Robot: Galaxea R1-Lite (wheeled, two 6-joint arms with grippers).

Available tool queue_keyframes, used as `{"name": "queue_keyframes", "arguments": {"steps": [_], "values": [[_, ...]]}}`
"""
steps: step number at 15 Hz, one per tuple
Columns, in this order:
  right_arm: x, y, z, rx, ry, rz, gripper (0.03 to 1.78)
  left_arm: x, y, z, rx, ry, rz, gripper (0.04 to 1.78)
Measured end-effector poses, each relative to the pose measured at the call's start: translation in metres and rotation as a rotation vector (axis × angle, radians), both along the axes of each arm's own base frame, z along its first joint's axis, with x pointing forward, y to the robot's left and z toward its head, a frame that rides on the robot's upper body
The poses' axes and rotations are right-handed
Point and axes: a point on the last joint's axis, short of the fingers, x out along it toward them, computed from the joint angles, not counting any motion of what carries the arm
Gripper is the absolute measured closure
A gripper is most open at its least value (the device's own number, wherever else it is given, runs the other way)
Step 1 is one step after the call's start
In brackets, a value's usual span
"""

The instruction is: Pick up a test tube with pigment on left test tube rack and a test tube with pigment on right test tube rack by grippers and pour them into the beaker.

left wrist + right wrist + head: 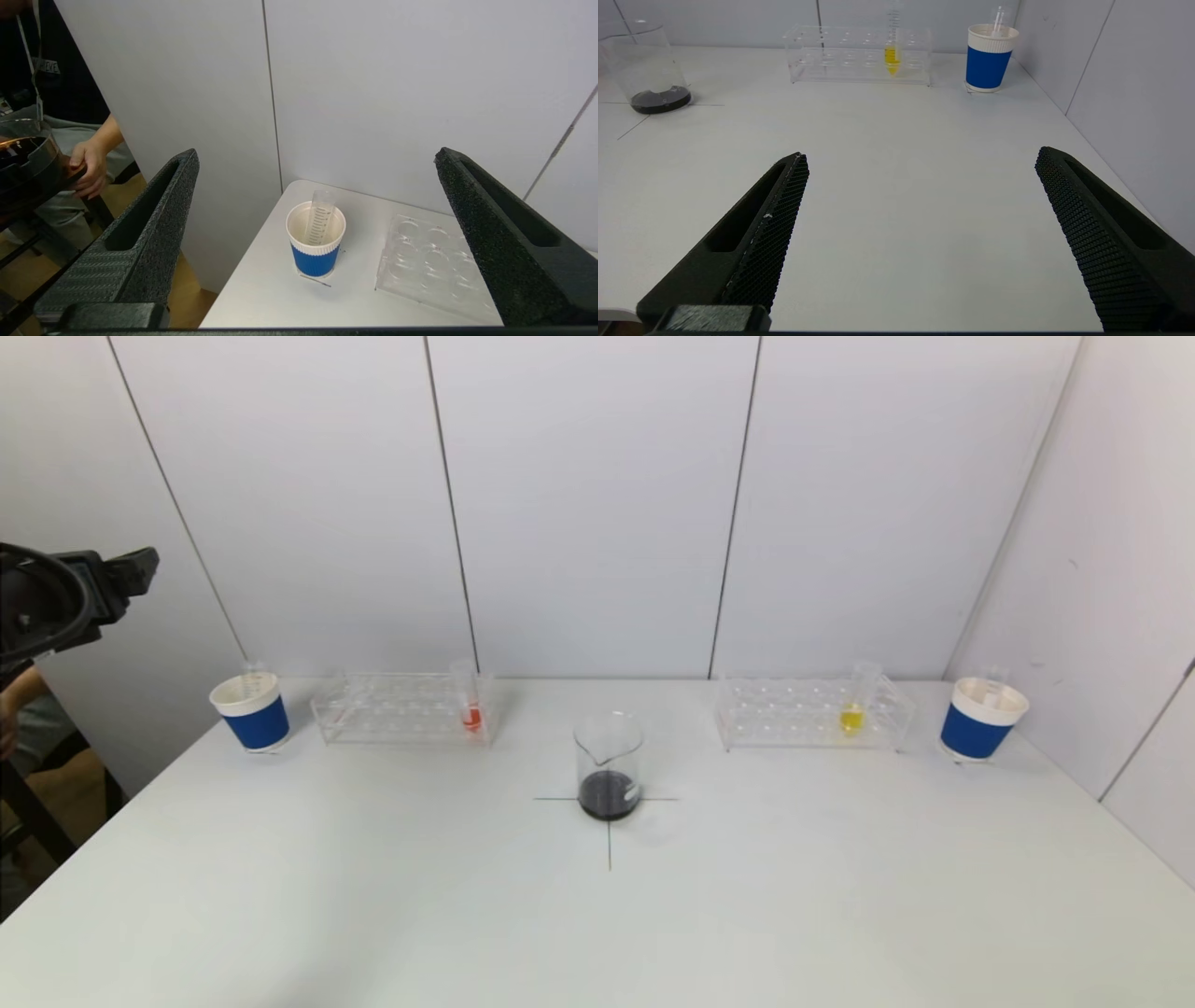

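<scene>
A clear left rack [403,709] holds a tube with red pigment [471,714]. A clear right rack [810,713] holds a tube with yellow pigment [851,714], which also shows in the right wrist view [892,56]. A glass beaker [609,778] with dark liquid stands on a cross mark at the table's middle. My left gripper [317,158] is open and empty, raised off the table's far left edge above the left blue cup [316,242]. My right gripper [920,161] is open and empty, raised over the table's near right part, out of the head view.
Two blue-and-white paper cups stand at the back, left [250,711] and right [982,719], each with an empty tube inside. White walls close the back and right. A person's hand [88,163] shows beyond the table's left edge.
</scene>
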Motion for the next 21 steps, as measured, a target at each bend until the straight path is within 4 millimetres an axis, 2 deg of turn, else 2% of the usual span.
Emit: {"name": "queue_keyframes", "arguments": {"steps": [4, 8, 14, 18, 21], "values": [[0.0, 0.0, 0.0, 0.0, 0.0, 0.0, 0.04, -0.06, -0.019, 0.014, 0.004, -0.012, -0.031, 0.06], [0.0, 0.0, 0.0, 0.0, 0.0, 0.0, 0.04, -0.123, -0.035, 0.016, 0.0, -0.022, -0.061, 0.06], [0.0, 0.0, 0.0, 0.0, 0.0, 0.0, 0.04, -0.198, -0.051, 0.005, -0.044, -0.039, -0.174, 0.06], [0.0, 0.0, 0.0, 0.0, 0.0, 0.0, 0.04, -0.251, -0.062, -0.014, -0.1, -0.039, -0.267, 0.06], [0.0, 0.0, 0.0, 0.0, 0.0, 0.0, 0.04, -0.274, -0.064, -0.022, -0.133, -0.058, -0.323, 0.06]]}}
